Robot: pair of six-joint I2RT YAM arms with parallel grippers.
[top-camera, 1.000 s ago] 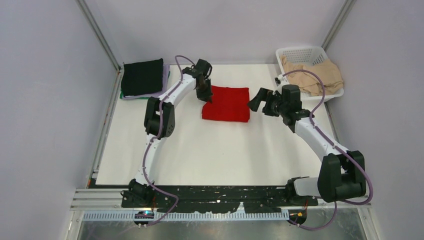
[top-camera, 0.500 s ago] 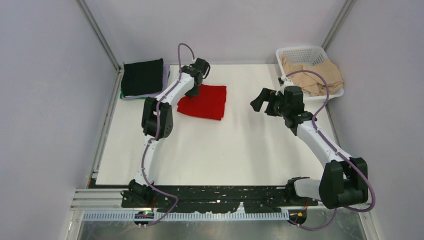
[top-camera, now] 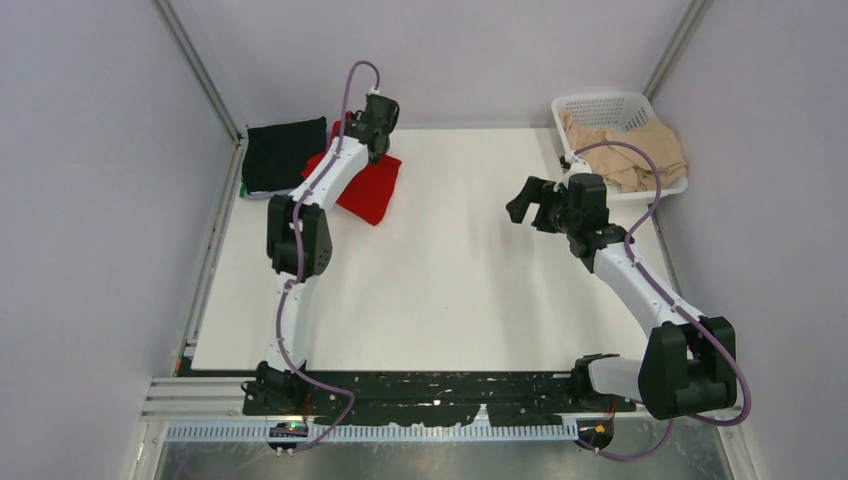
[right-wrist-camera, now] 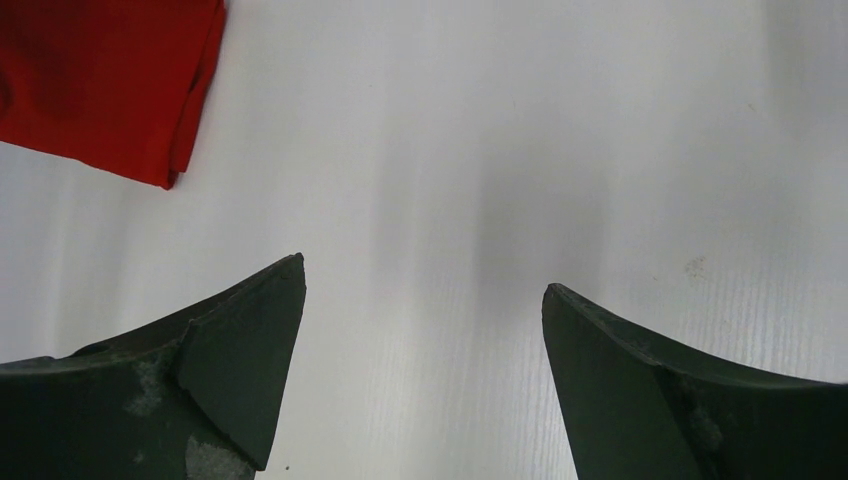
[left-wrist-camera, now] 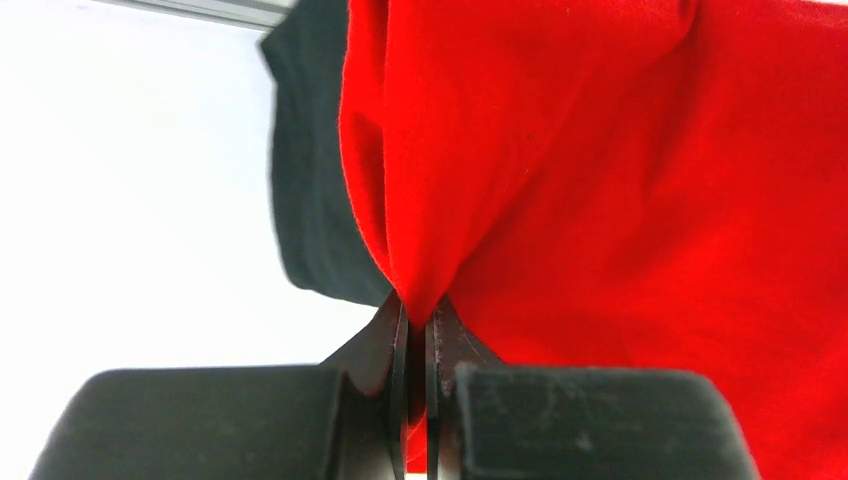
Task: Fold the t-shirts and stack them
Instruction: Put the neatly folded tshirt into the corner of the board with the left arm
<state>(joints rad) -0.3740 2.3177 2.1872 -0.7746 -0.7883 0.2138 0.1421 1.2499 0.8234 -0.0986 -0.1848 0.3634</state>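
The folded red t-shirt (top-camera: pixel 368 190) hangs from my left gripper (top-camera: pixel 368 135) at the back left, its left edge over the black t-shirt (top-camera: pixel 283 153) that tops the folded stack. In the left wrist view my left gripper (left-wrist-camera: pixel 418 320) is shut on a pinch of the red t-shirt (left-wrist-camera: pixel 620 180), with the black t-shirt (left-wrist-camera: pixel 310 200) behind it. My right gripper (top-camera: pixel 520 205) is open and empty over the bare table at the right of centre; in the right wrist view (right-wrist-camera: pixel 420 290) a corner of the red t-shirt (right-wrist-camera: pixel 110 80) shows at the top left.
A white lattice basket (top-camera: pixel 603 108) at the back right holds beige t-shirts (top-camera: pixel 630 152). Lavender and green edges (top-camera: pixel 262 192) show under the black shirt. Grey walls close in the left, back and right of the white table (top-camera: pixel 460 290).
My left gripper has carried the red t-shirt from the table's middle back toward the left, up to the black stack. My right gripper has drawn back slightly to the right.
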